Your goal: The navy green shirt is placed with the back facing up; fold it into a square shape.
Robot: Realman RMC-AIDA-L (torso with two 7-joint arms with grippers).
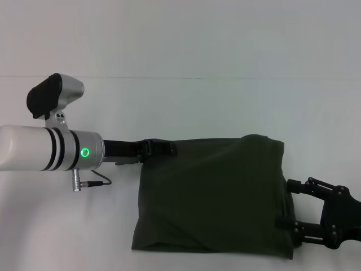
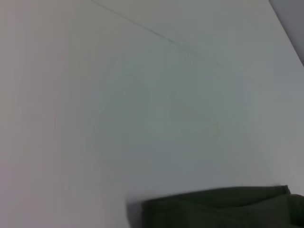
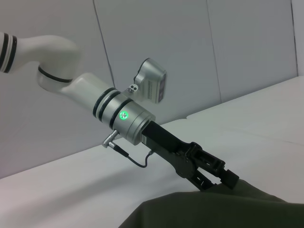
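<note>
The navy green shirt (image 1: 211,195) lies folded into a rough rectangle on the white table, plain side up. My left gripper (image 1: 161,148) reaches in from the left and is open at the shirt's far left corner. The right wrist view shows the same gripper (image 3: 221,180) with its tips at the cloth's edge (image 3: 213,211). At the shirt's right edge, my right gripper (image 1: 287,206) stands open, its fingers spread wide along that edge. A strip of the shirt (image 2: 223,206) shows in the left wrist view.
The white table (image 1: 186,107) stretches beyond and to the left of the shirt. A black cable (image 1: 93,183) loops under my left wrist. A pale wall (image 3: 190,57) stands behind the table.
</note>
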